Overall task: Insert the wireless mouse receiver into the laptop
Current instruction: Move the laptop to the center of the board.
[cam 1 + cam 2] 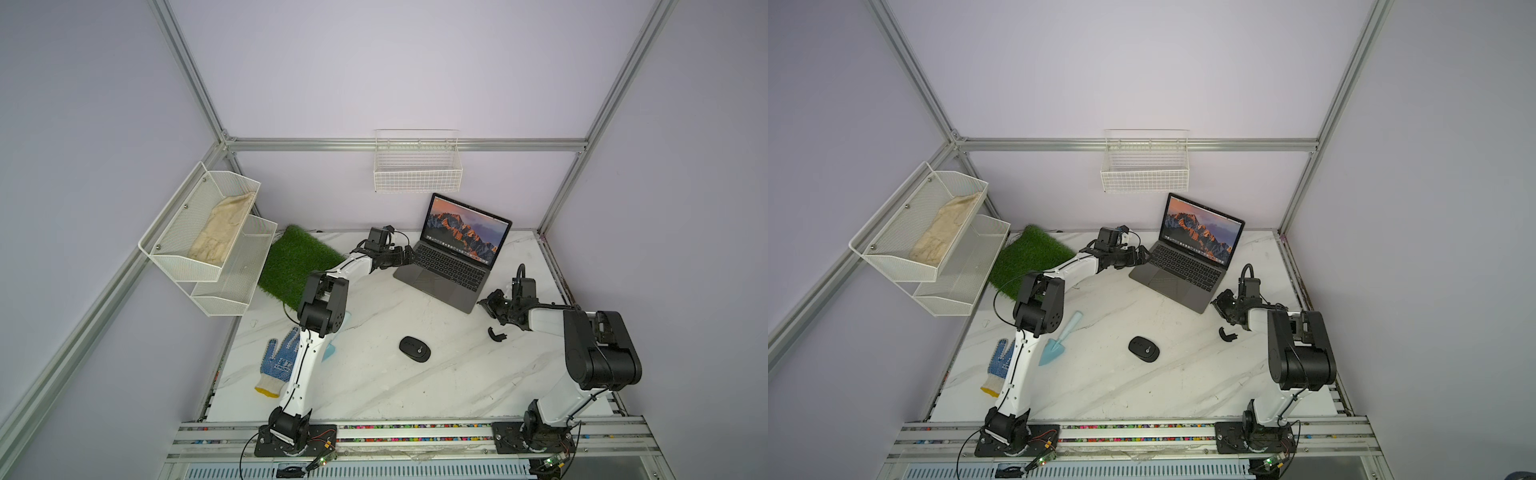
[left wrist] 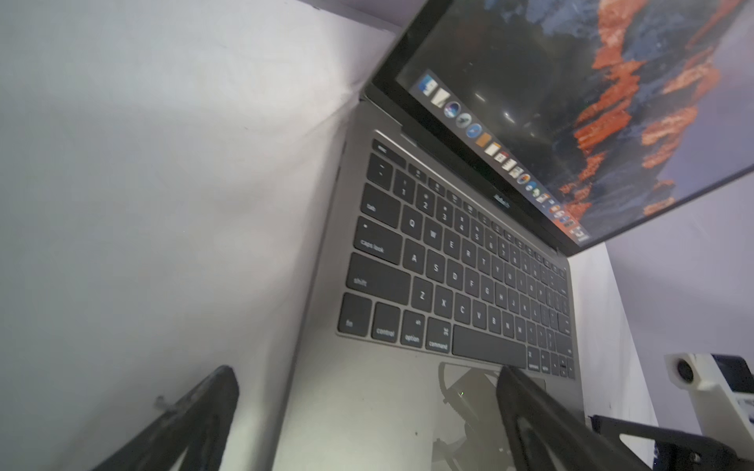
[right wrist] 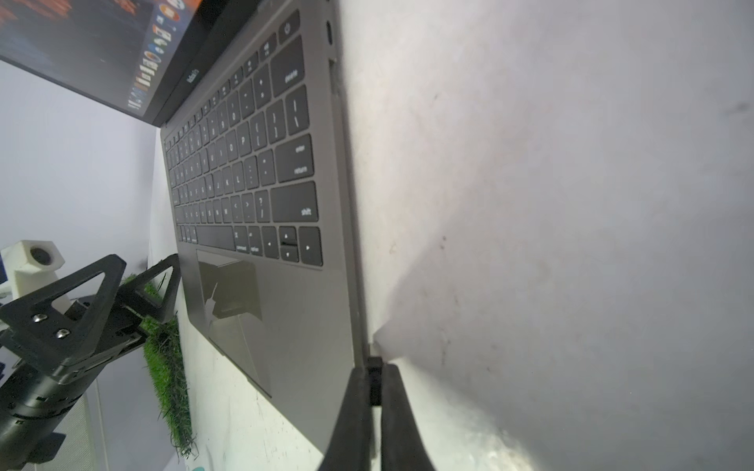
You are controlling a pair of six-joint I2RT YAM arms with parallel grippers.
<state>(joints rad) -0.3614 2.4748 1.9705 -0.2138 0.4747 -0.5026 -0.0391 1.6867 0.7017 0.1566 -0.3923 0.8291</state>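
Observation:
The open laptop (image 1: 440, 286) (image 1: 1173, 286) sits at the back right of the table, with an orange mountain picture on its screen. My left gripper (image 1: 409, 254) (image 1: 1144, 253) (image 2: 367, 379) is open and straddles the laptop's left edge, one of its fingers (image 2: 530, 412) over the palm rest (image 2: 367, 407). My right gripper (image 1: 486, 301) (image 1: 1219, 301) (image 3: 373, 367) is shut on the wireless mouse receiver (image 3: 374, 383), a tiny dark stub. The stub's tip lies against the laptop's right side edge (image 3: 351, 228) near the front corner. Slots (image 3: 332, 73) show far up that edge.
A black mouse (image 1: 414, 349) (image 1: 1144, 349) and a black half-round cover (image 1: 495, 334) (image 1: 1226, 334) lie on the marble table in front of the laptop. A glove (image 1: 278, 361), a blue trowel (image 1: 1059, 340) and a grass mat (image 1: 295, 262) lie on the left. A wire basket (image 1: 417, 166) hangs behind.

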